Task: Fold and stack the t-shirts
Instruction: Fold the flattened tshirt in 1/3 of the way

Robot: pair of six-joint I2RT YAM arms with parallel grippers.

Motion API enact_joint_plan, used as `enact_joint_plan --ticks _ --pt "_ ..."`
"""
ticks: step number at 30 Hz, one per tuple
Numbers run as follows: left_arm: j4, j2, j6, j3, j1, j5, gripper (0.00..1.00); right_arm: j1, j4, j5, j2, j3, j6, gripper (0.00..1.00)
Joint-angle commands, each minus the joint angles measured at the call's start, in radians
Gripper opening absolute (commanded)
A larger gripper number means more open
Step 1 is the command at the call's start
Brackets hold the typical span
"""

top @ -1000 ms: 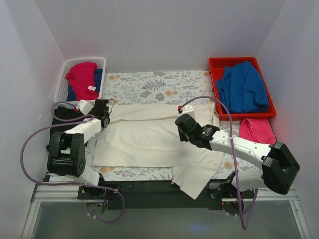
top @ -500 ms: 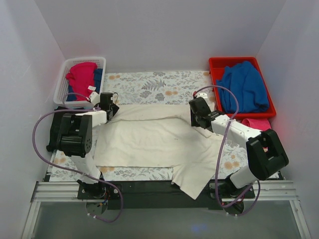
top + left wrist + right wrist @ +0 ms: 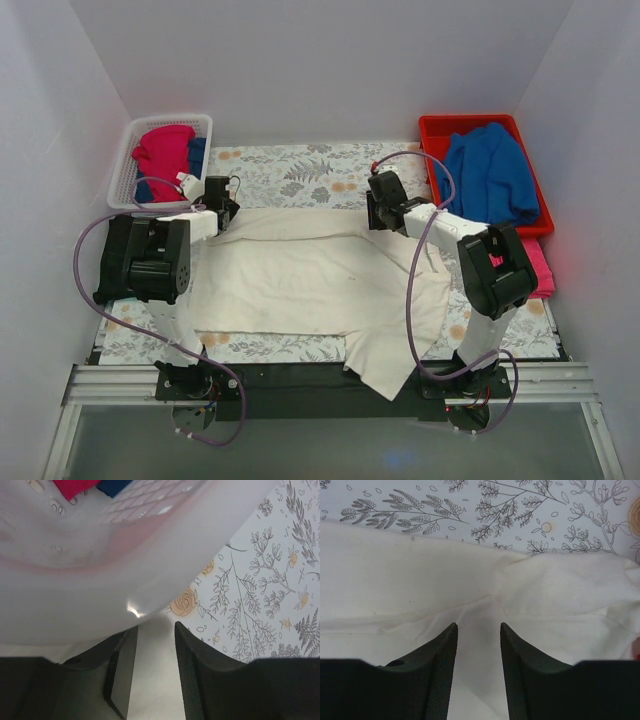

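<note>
The large cream-white t-shirt (image 3: 300, 280) lies spread on the table, with one part hanging over the near edge. My left gripper (image 3: 222, 205) is at the shirt's far left corner, next to the white basket. In the left wrist view its jaws (image 3: 155, 630) stand open with cream cloth (image 3: 152, 680) between them. My right gripper (image 3: 378, 207) is at the shirt's far right edge. In the right wrist view it (image 3: 477, 626) is open, low over a crease in the cream shirt (image 3: 420, 580). I cannot make out the black shirt.
A white basket (image 3: 125, 160) with red and blue cloth stands at the far left, its wall (image 3: 100, 555) close to my left fingers. A red bin (image 3: 430, 130) holds a blue cloth (image 3: 490, 175). A pink cloth (image 3: 540, 265) lies at the right. The floral tablecloth (image 3: 300, 165) covers the table.
My right gripper has moved from above the shirt's middle right to its far right edge. My left gripper has moved a little farther, to the far left corner.
</note>
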Motion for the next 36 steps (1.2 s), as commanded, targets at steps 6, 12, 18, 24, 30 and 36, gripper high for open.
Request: enact_joint_plan --ticks 6,12,18,24,30,36 --pt "-0.159 0.047 -0.044 0.029 0.007 -0.149 0.34 -0.019 0.034 -0.058 0.064 0.026 0.006 0.44" --pt "-0.183 0.042 -0.051 0.034 0.007 -0.155 0.34 -0.026 0.040 -0.055 0.107 0.052 -0.002 0.42" --pt "-0.182 0.016 -0.052 0.008 0.007 -0.150 0.34 -0.029 0.041 -0.067 0.104 0.070 0.001 0.41" --pt "-0.177 0.004 -0.054 -0.001 0.007 -0.121 0.34 -0.029 0.045 -0.061 0.080 0.074 0.001 0.41" --pt "-0.169 -0.008 -0.049 -0.009 0.007 -0.103 0.34 -0.029 0.045 -0.056 0.106 0.109 -0.010 0.41" --pt "-0.169 -0.010 -0.046 -0.011 0.007 -0.095 0.33 -0.035 0.045 -0.078 0.159 0.143 -0.008 0.36"
